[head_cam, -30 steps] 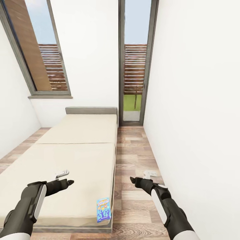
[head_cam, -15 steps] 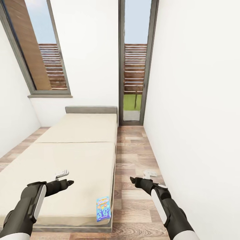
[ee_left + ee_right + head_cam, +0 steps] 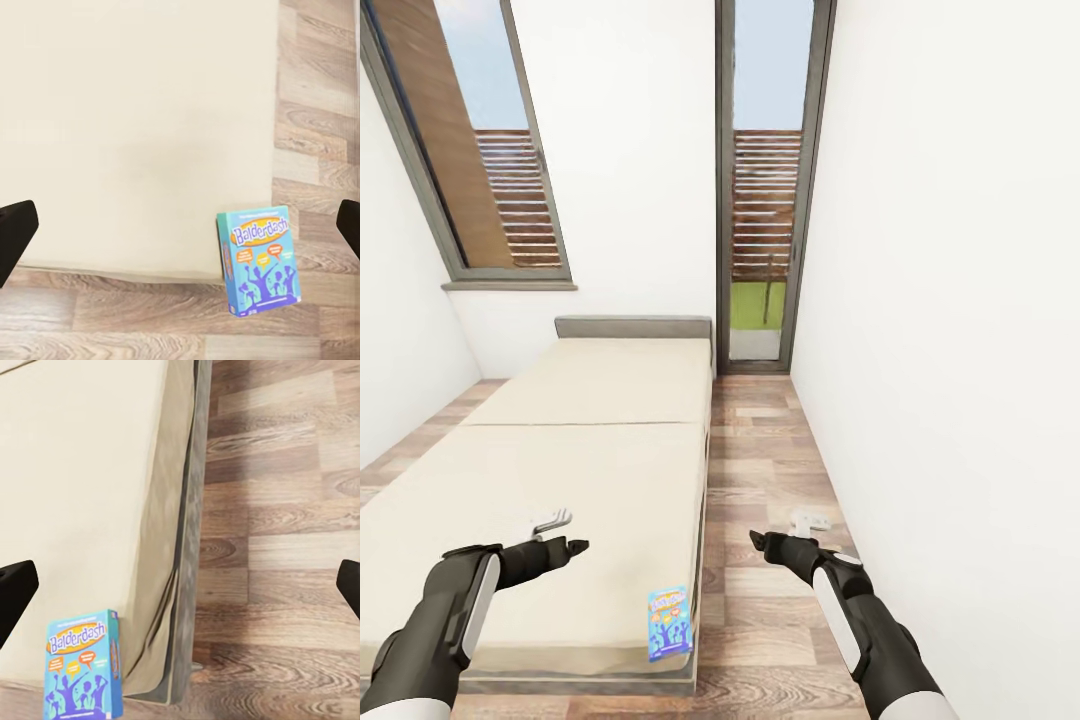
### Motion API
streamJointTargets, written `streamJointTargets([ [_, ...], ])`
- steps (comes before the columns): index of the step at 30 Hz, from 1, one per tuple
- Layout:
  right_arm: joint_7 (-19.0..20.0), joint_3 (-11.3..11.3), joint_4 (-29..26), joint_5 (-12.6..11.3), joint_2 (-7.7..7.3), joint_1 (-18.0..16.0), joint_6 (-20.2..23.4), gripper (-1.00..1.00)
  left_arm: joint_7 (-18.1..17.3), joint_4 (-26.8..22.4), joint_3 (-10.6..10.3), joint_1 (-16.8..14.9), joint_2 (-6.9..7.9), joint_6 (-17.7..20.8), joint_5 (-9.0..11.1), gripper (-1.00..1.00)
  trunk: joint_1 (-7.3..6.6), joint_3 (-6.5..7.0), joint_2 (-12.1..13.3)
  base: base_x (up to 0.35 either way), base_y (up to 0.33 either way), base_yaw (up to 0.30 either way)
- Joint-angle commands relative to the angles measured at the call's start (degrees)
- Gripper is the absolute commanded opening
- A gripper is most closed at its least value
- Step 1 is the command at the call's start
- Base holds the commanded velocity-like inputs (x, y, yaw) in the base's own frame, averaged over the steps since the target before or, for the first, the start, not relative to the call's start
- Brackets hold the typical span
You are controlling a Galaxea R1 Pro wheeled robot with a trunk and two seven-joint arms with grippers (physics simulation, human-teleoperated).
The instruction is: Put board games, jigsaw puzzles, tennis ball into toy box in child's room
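Clearly, a blue board game [image 3: 670, 624] was seen lying on the bed [image 3: 590, 470] — at its near corner, beside the floor [image 3: 760, 480].
Both grippers were held spread and empty: the left gripper [image 3: 550, 522] above the mattress, the right gripper [image 3: 808, 520] over the planks.

A blue board game [image 3: 670, 624] lies flat on the bed [image 3: 560, 470], at the near corner of the mattress on the side by the wood floor. Its lid shows the word "Balderdash" in an orange oval above purple cartoon figures with raised arms. The box [image 3: 259, 259] sits right at the mattress edge, its long side running along it [image 3: 82, 675]. The bed has a plain beige mattress, a dark grey frame and a grey headboard.
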Motion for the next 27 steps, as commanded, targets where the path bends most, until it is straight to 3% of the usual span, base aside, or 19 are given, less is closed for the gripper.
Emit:
streamJointTargets([
  [1,0.1,-0.04,-0.07,-0.11,0.01,-0.03,0.29,1.0,-0.4,-0.04,0.03,-0.04,-0.01,0.28,-0.12,1.0,0.23,-0.25,-0.45,0.0,0.0,0.0],
  [27,0.1,-0.06,-0.07,-0.11,0.05,-0.03,0.38,1.0,-1.01,0.13,0.42,-0.12,0.05,0.35,-0.15,1.0,5.94,-4.92,-10.88,-0.061,0.0,0.0],
])
